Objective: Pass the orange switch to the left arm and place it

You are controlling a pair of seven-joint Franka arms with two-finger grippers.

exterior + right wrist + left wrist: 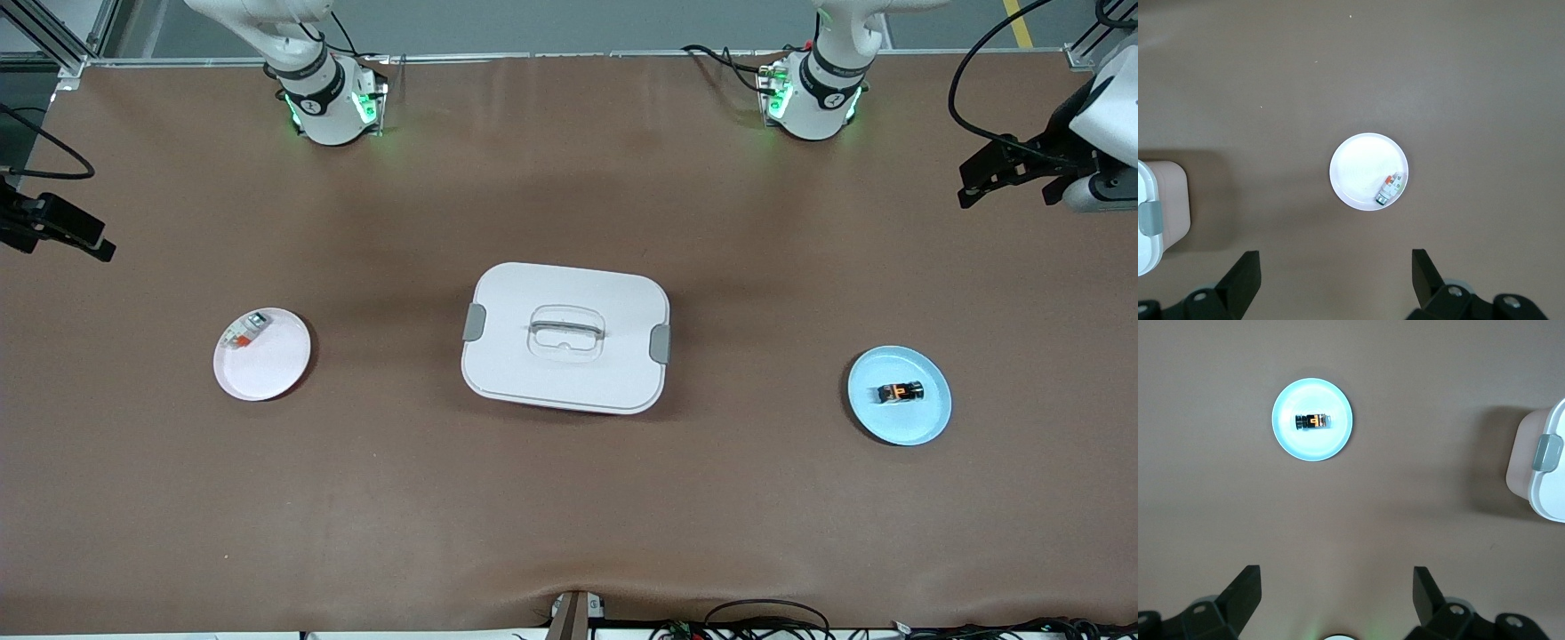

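Note:
The orange switch [900, 391] is a small white component with a red-orange patch. It lies on a small pink plate toward the right arm's end of the table, and also shows in the right wrist view. My left gripper [973, 187] hangs high over the table at that end, open and empty [1337, 587]. My right gripper [98, 244] hangs high over the right arm's end, open and empty [1336, 267]. The white box [566, 338] with grey latches stands shut in the middle of the table, between the two plates.
A blue plate toward the left arm's end holds a small black block with an orange patch, also seen in the left wrist view. The box's ends show in the left wrist view [1546, 473] and the right wrist view [1158, 220]. Cables run along the table's edges.

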